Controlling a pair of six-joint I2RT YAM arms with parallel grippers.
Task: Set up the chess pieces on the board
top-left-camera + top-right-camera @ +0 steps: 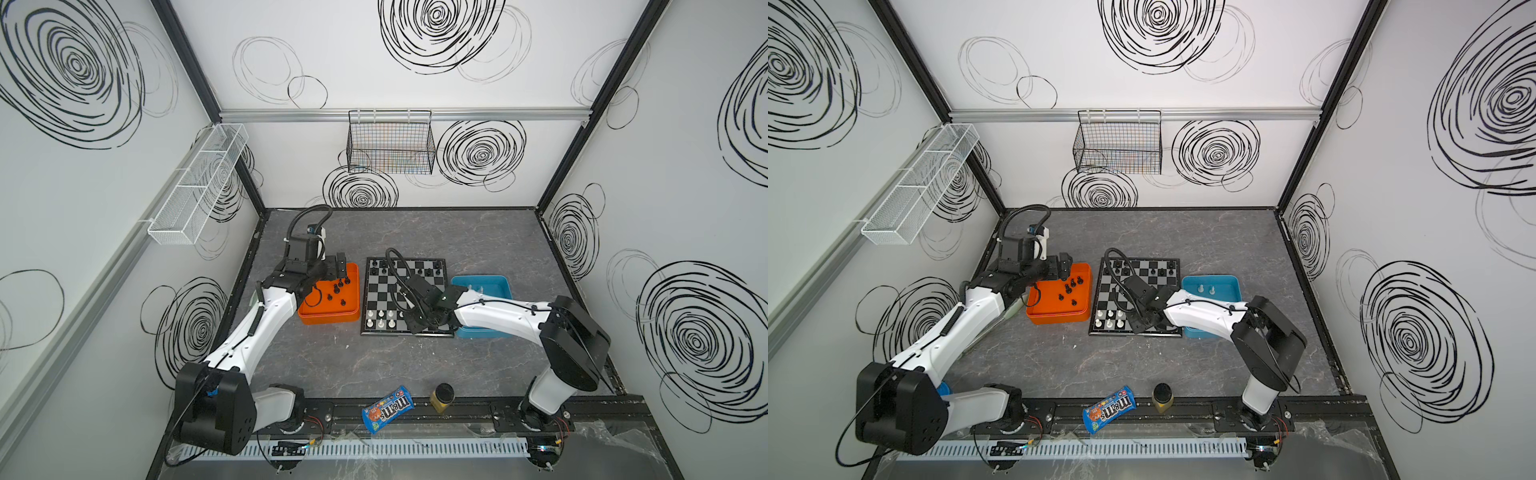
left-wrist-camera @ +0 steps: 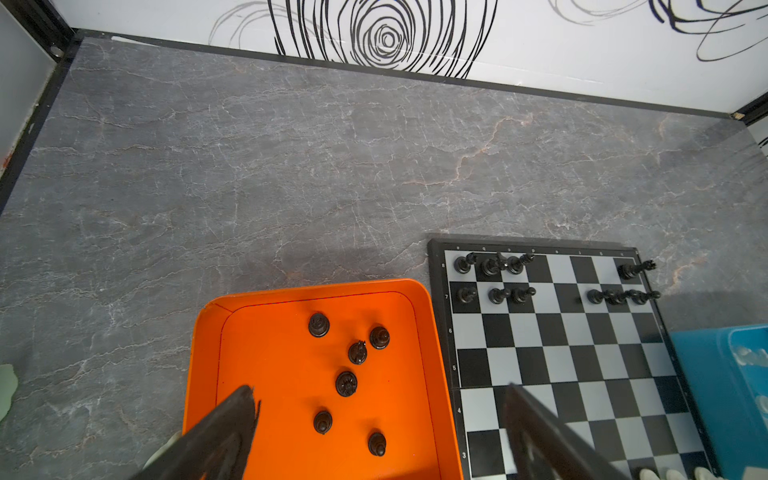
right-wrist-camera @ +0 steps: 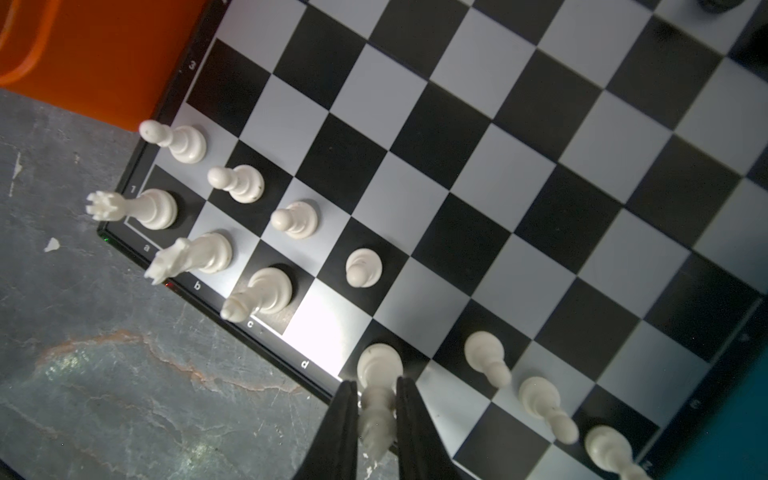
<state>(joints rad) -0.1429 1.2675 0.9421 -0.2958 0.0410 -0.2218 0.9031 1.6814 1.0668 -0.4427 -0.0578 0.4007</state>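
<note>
The board (image 1: 405,297) (image 1: 1105,289) lies mid-table between an orange tray (image 1: 328,318) and a blue tray (image 1: 484,282). Several black chess pieces (image 2: 346,383) stand in the orange tray, others on the board's far rows (image 2: 490,266). White chess pieces (image 3: 237,183) fill part of the near rows. My left gripper (image 2: 380,390) (image 1: 340,266) hangs open over the orange tray, holding nothing. My right gripper (image 3: 376,390) (image 1: 415,326) is part open around a tall white piece (image 3: 379,365), whose base is at a dark near-row square beside column d.
White pieces (image 1: 1200,289) lie in the blue tray (image 1: 1210,282). A candy bag (image 1: 386,409) and a black-lidded jar (image 1: 442,397) sit at the table's front edge. A wire basket (image 1: 390,143) hangs on the back wall, a white mesh shelf (image 1: 197,183) on the left wall.
</note>
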